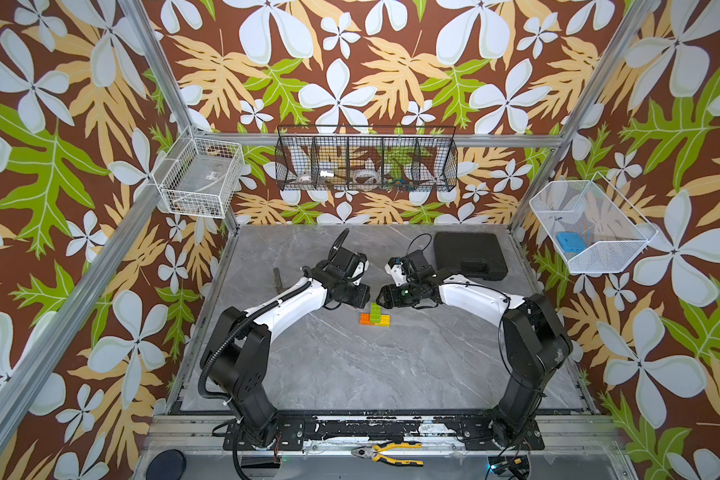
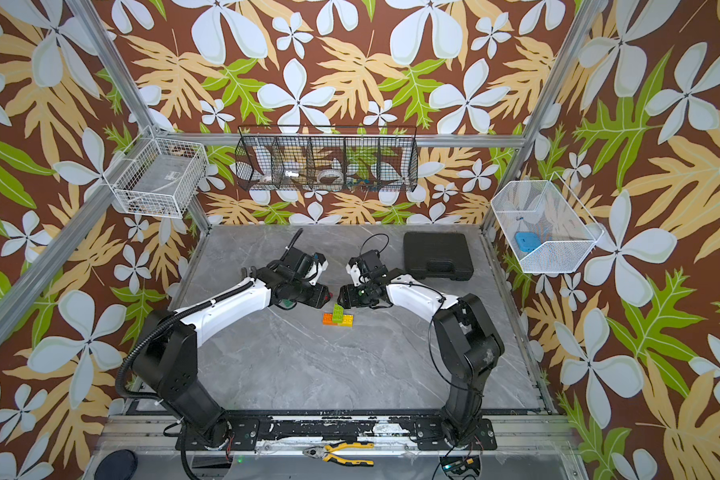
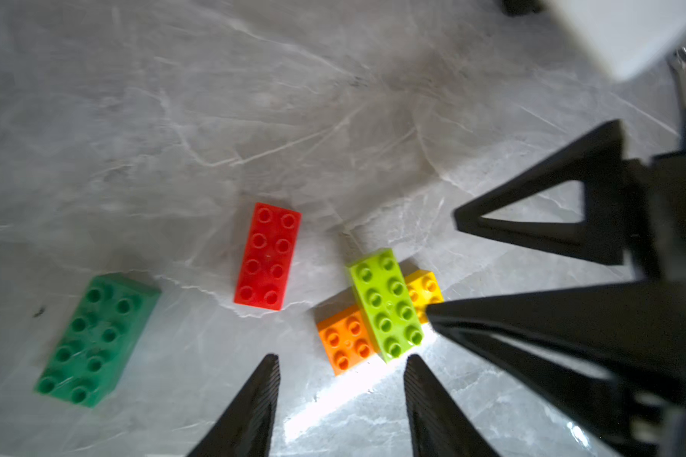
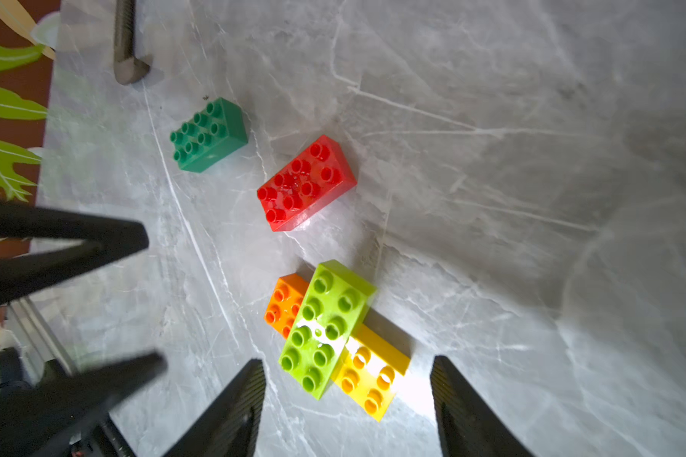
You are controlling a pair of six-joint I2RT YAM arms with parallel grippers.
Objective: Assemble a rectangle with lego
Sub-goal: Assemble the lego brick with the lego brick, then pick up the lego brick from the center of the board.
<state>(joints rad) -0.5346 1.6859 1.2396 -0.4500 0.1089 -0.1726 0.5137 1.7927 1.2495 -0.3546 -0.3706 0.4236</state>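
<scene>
Partly built: lime brick (image 3: 387,302) sits crosswise atop orange brick (image 3: 343,344) and yellow brick (image 3: 424,291), mid-table. Red brick (image 3: 268,255) and dark green brick (image 3: 96,340) lie loose nearby, not yet joined. Left gripper (image 3: 342,360) and right gripper (image 4: 347,360) hover by the stack, jaws apart, both empty.

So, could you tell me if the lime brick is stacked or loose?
Stacked: the lime brick lies crosswise atop the orange brick and yellow brick.

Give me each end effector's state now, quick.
Left end effector: open, holding nothing.
Right end effector: open, holding nothing.
</scene>
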